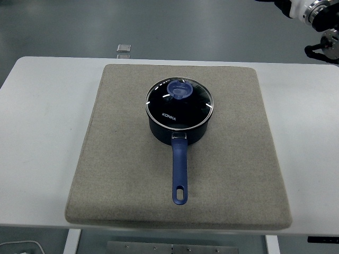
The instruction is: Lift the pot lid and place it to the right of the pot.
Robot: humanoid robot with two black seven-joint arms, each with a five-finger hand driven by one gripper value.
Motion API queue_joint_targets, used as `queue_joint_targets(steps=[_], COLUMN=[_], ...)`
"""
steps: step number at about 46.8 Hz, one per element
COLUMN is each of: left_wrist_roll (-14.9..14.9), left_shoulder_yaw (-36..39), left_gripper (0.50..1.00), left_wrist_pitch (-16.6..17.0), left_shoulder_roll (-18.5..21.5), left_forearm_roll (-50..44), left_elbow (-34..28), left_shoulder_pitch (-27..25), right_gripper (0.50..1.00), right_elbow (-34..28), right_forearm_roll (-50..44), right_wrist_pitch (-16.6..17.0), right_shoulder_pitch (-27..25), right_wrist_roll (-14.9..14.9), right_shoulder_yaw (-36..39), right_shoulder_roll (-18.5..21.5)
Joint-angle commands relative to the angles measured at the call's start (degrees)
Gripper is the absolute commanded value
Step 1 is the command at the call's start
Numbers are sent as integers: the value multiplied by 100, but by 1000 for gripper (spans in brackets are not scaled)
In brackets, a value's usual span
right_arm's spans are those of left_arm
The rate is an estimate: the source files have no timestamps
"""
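A dark blue saucepan point(163, 133) stands near the middle of the grey mat point(238, 159), its long blue handle point(180, 172) pointing toward the table's near edge. The glass lid point(185, 108) with a blue knob point(180, 90) sits flat on the pot. Only the white wrist end of my right hand point(300, 7) shows, at the top right corner, high up and far from the pot. The picture's top edge cuts off the rest of the hand. My left arm is out of the picture.
The mat covers most of the white table point(42, 132). Bare mat lies to the right of the pot. A small clear object point(124, 48) lies at the table's far edge, left of centre.
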Motion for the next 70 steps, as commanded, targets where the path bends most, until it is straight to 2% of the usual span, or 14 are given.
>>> queue_joint_targets(steps=[1,7,15,28,37,54,70], left_wrist_roll=[0,0,0,0,0,0,0], left_shoulder_yaw=[0,0,0,0,0,0,0], left_gripper=[1000,1000,1000,1000,1000,1000,1000], left_wrist_pitch=[0,0,0,0,0,0,0], left_shoulder_roll=[0,0,0,0,0,0,0], left_forearm_roll=[1,1,10,10,1,1,10], left_elbow=[0,0,0,0,0,0,0], left_shoulder_pitch=[0,0,0,0,0,0,0], right_gripper=[905,905,905,903,903,903,901], right_elbow=[163,462,989,1894,2325,3318,3424], right_forearm_roll=[-366,-691,-1359,-2546,-3196,-4304,-5244], right_wrist_pitch=[198,515,700,1288,1482,1544,1306], right_shoulder_pitch=[118,302,364,408,531,619,461], right_wrist_roll=[-1,-1,8,183,412,640,737], right_shoulder_yaw=[9,0,9,26,27,9,35], right_shoulder_roll=[-114,-308,-474,-765,-774,-879,-756])
